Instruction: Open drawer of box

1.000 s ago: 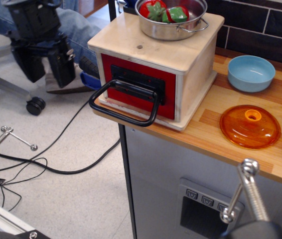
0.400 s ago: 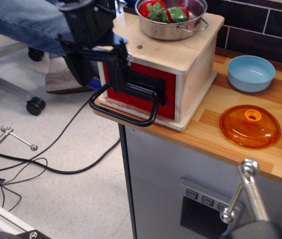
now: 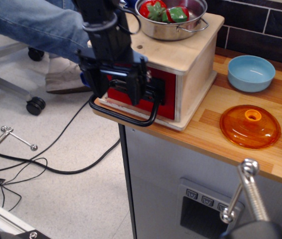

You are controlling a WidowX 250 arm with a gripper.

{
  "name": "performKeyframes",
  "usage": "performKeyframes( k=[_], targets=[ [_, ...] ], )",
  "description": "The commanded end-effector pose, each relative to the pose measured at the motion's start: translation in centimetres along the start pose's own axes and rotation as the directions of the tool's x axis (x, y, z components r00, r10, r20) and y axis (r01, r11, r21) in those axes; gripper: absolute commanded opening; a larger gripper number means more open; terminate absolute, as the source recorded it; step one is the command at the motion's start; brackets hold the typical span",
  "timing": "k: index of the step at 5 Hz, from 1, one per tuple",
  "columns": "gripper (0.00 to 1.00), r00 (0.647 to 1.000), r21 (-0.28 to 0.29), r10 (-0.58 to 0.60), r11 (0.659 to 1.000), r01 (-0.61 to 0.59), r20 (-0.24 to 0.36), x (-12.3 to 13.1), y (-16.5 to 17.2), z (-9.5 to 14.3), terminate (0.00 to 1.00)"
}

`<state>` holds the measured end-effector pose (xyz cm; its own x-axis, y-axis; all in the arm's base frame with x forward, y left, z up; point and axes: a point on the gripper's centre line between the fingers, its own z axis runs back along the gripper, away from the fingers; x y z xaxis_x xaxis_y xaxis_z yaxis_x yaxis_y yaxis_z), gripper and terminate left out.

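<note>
Here the black end effector [image 3: 116, 89] reaches down from the top of the frame, its body angled slightly and set directly in front of the red face of the drawer [image 3: 163, 92]. Its two fingers [image 3: 134, 88] point downward and stand apart, one at the left edge of the drawer front and the other further in. Both cross the top bar of the large black loop handle [image 3: 131, 114], so the fingers are spread, with nothing pinched between them. Whether they touch the handle or the red panel cannot be told from this angle.

The drawer sits flush in the box [image 3: 181, 50], its red front level with the plywood frame. The box stands at the left corner of the wooden bench [image 3: 260, 159], and the loop handle juts out past the bench edge over the floor. A steel pot [image 3: 173, 27] holding red and green vegetables rests on the box top, just behind a small hole [image 3: 139, 47] in the wood.

To the right of the box on the bench lie an orange lid [image 3: 250, 127] and, further back, a blue bowl [image 3: 251, 73], both well apart from the drawer front. In front of the drawer, beyond the handle, is open air above a pale floor with black cables [image 3: 56, 167]. A leg in jeans [image 3: 31, 25] and a chair castor [image 3: 35, 105] lie to the left, near the arm.
</note>
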<state>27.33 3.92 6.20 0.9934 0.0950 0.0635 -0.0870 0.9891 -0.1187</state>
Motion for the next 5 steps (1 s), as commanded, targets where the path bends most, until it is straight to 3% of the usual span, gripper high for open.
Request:
performKeyframes(
  k=[1, 5],
  targets=[
    [1.00, 0.997, 0.028, -0.004, 1.000, 0.002, 0.078, 0.0, 0.0, -1.1, 0.00],
    [1.00, 0.998, 0.072, 0.007, 0.997, -0.012, 0.070, 0.1, 0.3, -2.5, 0.00]
  ],
)
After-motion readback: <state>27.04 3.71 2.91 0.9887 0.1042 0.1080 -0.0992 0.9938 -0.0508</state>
